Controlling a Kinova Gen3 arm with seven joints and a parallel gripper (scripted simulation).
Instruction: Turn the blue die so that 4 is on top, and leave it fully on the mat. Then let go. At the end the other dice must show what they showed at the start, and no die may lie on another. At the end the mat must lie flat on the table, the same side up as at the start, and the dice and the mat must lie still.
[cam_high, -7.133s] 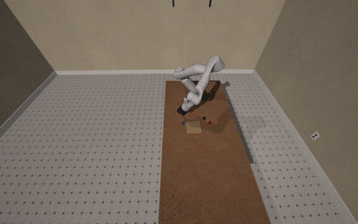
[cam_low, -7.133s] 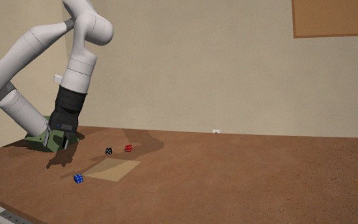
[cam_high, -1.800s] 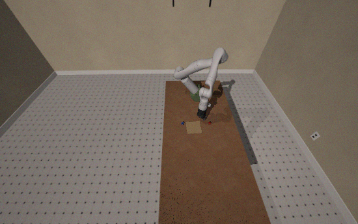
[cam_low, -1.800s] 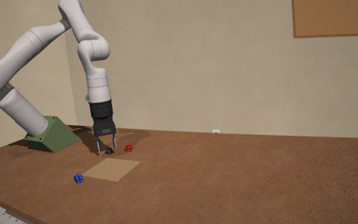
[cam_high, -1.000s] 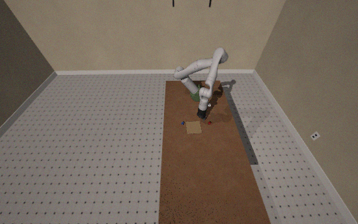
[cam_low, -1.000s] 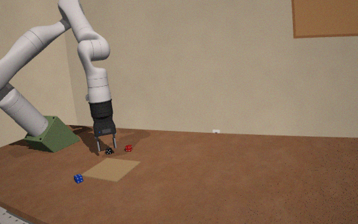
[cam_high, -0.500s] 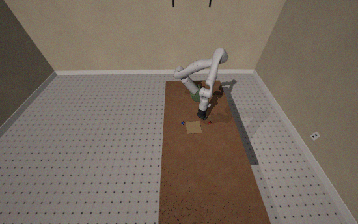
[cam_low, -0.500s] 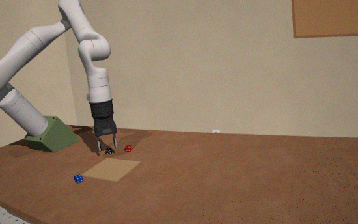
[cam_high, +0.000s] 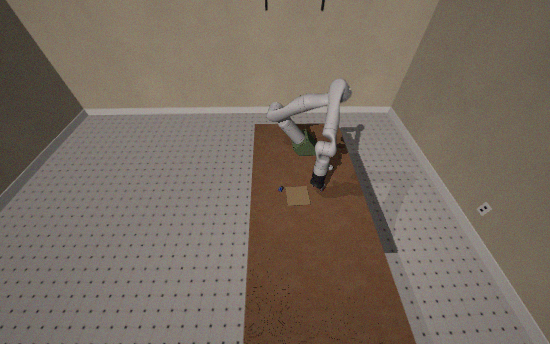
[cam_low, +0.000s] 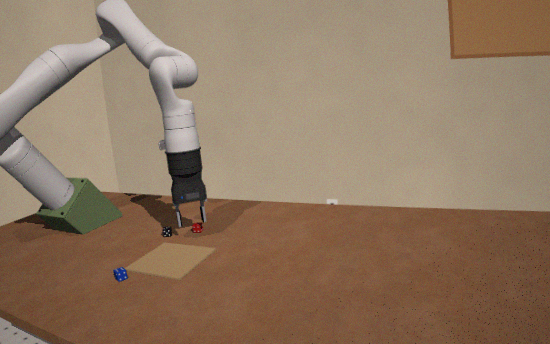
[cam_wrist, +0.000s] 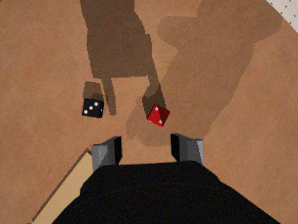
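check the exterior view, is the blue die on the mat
No, the blue die sits on the table beside the mat, off its left corner.

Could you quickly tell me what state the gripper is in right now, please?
Gripper: open, holding nothing, above the black die and red die.

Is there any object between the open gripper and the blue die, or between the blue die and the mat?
The gripper hangs open and empty near the black die and red die. Between it and the blue die lie the black die and the edge of the flat mat. The blue die sits off the mat's corner, with nothing visible between them.
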